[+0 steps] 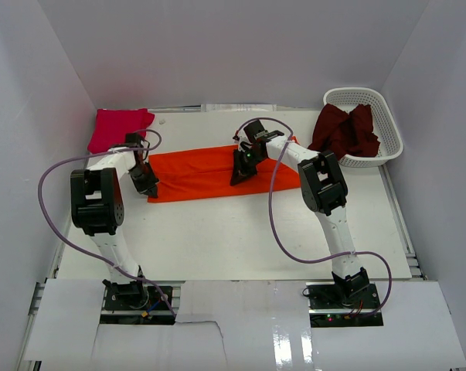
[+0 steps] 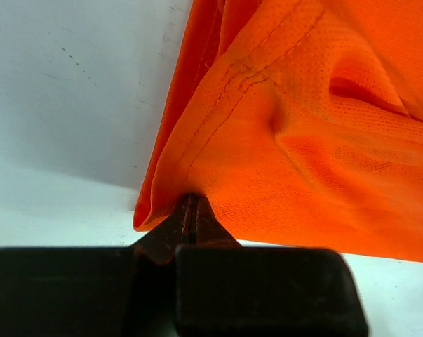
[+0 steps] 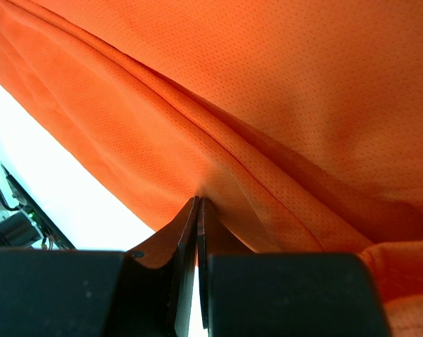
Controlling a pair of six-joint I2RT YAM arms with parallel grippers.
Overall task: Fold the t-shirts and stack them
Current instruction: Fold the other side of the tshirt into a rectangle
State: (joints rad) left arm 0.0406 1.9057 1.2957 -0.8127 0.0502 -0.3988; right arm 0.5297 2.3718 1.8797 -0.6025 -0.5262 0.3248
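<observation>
The orange t-shirt [image 1: 202, 174] lies as a long folded band across the middle of the table. My left gripper [image 1: 149, 188] is shut on its left end, pinching the hemmed edge [image 2: 197, 151] at the fingertips. Near the band's middle, my right gripper [image 1: 238, 178] is shut on a pinch of the orange cloth [image 3: 281, 119]. A magenta-pink t-shirt [image 1: 118, 127] sits folded at the far left corner. The dark maroon t-shirt [image 1: 345, 131] is crumpled, hanging over the basket's left rim.
A white lattice basket [image 1: 383, 124] stands at the far right of the table. White walls close in the left, back and right sides. Purple cables loop off both arms.
</observation>
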